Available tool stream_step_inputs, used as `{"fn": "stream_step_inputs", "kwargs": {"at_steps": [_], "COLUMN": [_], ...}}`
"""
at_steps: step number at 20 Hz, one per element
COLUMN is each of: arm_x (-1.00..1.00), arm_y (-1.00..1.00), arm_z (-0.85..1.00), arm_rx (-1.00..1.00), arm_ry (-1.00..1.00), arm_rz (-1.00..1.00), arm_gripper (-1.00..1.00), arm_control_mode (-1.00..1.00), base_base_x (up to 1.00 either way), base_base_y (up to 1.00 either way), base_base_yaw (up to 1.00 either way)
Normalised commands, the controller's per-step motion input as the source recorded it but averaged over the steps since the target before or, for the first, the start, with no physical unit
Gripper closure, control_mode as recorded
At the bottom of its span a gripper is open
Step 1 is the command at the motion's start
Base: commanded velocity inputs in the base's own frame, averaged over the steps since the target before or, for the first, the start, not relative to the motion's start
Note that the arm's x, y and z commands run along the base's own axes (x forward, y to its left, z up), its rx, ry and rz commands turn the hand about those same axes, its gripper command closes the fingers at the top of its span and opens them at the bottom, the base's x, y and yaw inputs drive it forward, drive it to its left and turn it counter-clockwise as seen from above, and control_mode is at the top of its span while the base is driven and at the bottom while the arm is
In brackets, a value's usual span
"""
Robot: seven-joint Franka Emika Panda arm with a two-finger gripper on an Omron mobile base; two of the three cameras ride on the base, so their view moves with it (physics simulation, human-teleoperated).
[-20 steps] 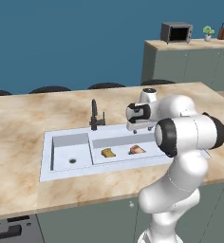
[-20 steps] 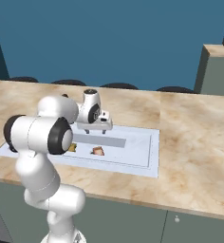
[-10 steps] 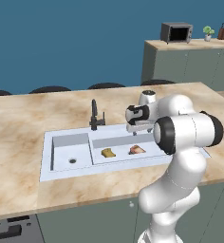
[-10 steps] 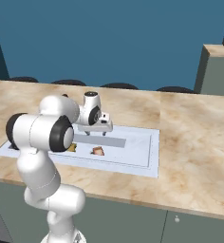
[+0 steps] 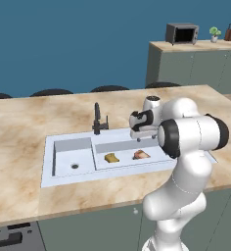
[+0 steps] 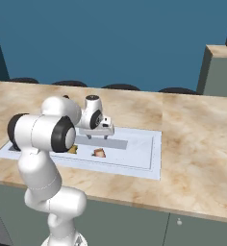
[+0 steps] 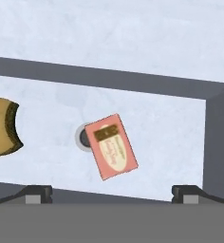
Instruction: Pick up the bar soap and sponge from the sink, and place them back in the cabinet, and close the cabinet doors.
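The pinkish-red bar soap (image 7: pixel 110 146) lies flat and askew on the floor of the longer basin, beside the round drain (image 7: pixel 82 137). It also shows as bar soap (image 5: pixel 141 155) and bar soap (image 6: pixel 99 153). The mustard sponge (image 5: pixel 111 157) rests left of it in the same basin; sponge (image 7: pixel 2 127) is cut by the picture's edge, and sponge (image 6: pixel 72 149) is partly behind my arm. My gripper (image 5: pixel 141 139) (image 6: pixel 97 136) (image 7: pixel 113 193) hovers above the soap, open, holding nothing. The pale sink (image 5: pixel 63 143) has a black faucet (image 5: pixel 97 119). The cabinet and cabinet doors are in view below the counter.
Marble counter (image 5: pixel 19 122) surrounds the sink. Dark stool tops (image 5: pixel 51 92) line its far edge. A microwave (image 5: pixel 182 33) and a plant (image 5: pixel 215 33) stand on a far grey-green counter. A stove edge (image 5: pixel 10 236) sits at the lower left.
My hand has sunk a little toward the longer basin, staying over the soap. Soap and sponge have not moved.
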Motion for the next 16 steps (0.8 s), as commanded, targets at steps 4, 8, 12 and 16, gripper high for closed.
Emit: {"fn": "stream_step_inputs", "kwargs": {"at_steps": [4,8,12,16], "arm_x": [0.01,0.02,0.08,0.07], "arm_y": [0.0,0.0,0.0,0.0], "arm_z": [-0.08,-0.13,-0.16,-0.16], "arm_rx": [0.0,0.0,0.0,0.0], "arm_ry": [0.0,0.0,0.0,0.0], "arm_rz": [0.0,0.0,0.0,0.0], "arm_gripper": [-1.0,-1.0,-1.0,-1.0], "arm_control_mode": [-1.0,-1.0,-1.0,-1.0], "base_base_x": [0.0,0.0,0.0,0.0], "base_base_y": [0.0,0.0,0.0,0.0], "base_base_yaw": [0.0,0.0,0.0,0.0]}}
